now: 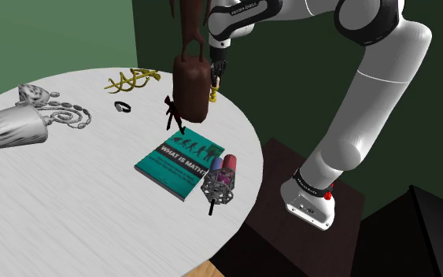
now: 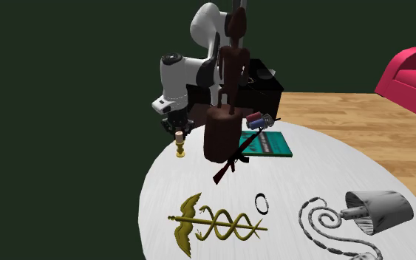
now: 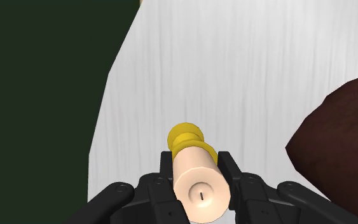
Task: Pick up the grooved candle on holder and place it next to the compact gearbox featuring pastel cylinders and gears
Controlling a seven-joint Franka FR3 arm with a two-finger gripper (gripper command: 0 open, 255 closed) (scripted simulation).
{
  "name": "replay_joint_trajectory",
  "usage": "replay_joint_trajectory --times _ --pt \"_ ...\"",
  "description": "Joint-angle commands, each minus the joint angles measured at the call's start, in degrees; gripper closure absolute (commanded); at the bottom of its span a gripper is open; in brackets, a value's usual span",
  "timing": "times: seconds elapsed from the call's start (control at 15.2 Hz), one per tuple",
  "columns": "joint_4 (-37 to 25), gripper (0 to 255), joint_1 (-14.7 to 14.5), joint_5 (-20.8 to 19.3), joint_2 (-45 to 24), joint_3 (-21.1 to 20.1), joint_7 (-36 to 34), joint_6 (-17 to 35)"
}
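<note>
The grasp is on. The gripper sits low at the table's rim, its black fingers narrowed onto the candle, one pad flat against each side. That puts the job at the pick-up step. Whether the holder is off the tabletop is hard to tell from these angles; in the second exterior view it looks to be at or just above the surface.

The candle is a pale peach cylinder, smooth and matte on its flat end, with a small dark wick mark; no grooves can be made out. The holder under it is a glossy yellow, rounded and bulbous.

The gearbox lies well apart, at the corner of a teal book near the table's edge. It is a compact dark frame with grey gears and pink and blue cylinders.

The next move looks like a straight lift, then a carry round the tall dark-brown statue standing just beside the gripper. After that, an upright set-down on bare table next to the gearbox. That narrow base could tip, and the edge there is close.
</note>
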State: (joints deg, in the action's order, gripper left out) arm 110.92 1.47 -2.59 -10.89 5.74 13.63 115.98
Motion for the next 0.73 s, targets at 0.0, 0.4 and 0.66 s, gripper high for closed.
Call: replay_joint_trajectory --times 0.0,0.4,0.66 --pt "-0.7 255 0.0 0.0 0.6 0.0 0.0 -1.3" --pt "-3.4 255 -0.1 -0.1 2.2 0.0 0.1 -5.6" --pt "-5.4 255 -0.1 -0.2 3.0 0.0 0.2 -8.4"
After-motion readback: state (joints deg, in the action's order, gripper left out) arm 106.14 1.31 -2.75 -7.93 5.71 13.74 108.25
